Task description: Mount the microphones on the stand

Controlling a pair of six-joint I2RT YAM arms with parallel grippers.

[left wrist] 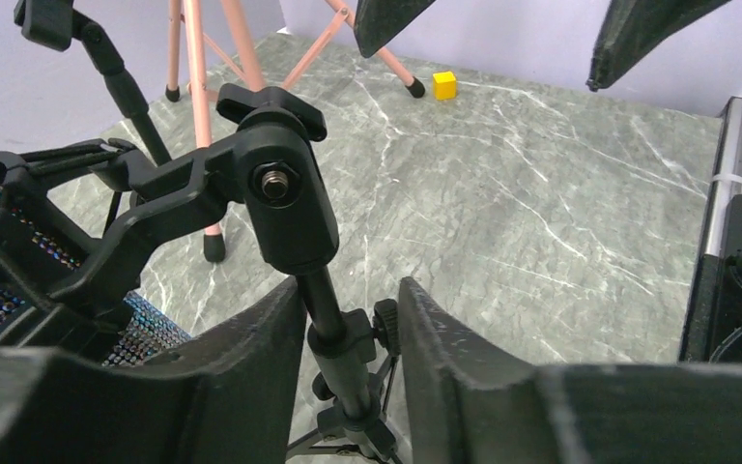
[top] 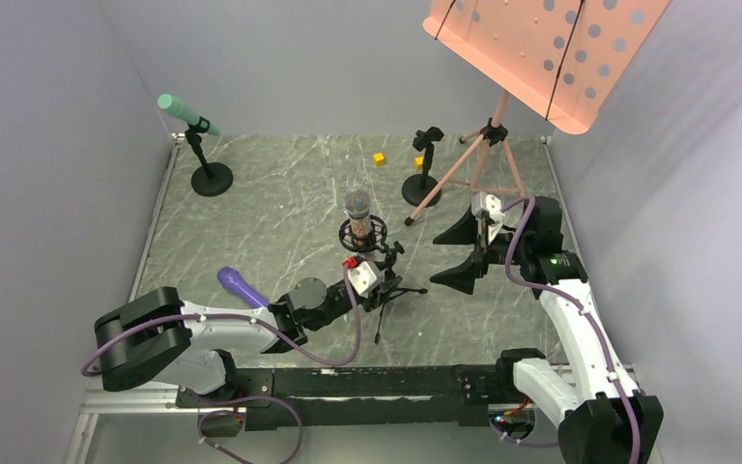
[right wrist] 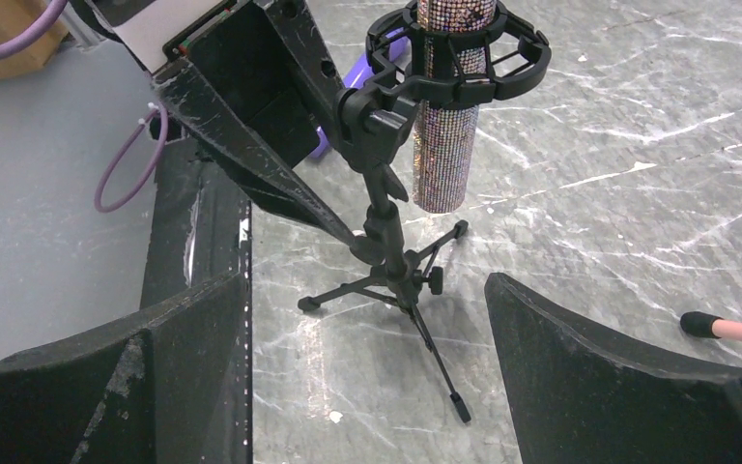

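Teal mic (top: 182, 109) already sits in its stand at ten o'clock of the counter (top: 280, 203), and the glitter mic (top: 357, 205) hangs in the tripod stand (right wrist: 386, 227) at the centre. The purple mic (top: 242, 286) lies flat at eight o'clock from the tripod. I judge it belongs in the empty stand (top: 425, 169) at one o'clock, so two of three are done.

The left tool (left wrist: 350, 290) is narrow around the tripod post; whether it pinches, I cannot tell. The right tool (top: 437, 261) is wide, holding nothing. The music stand (top: 541, 58) puts its legs close beside the empty stand, and yellow cubes (top: 379, 159) lie near it.
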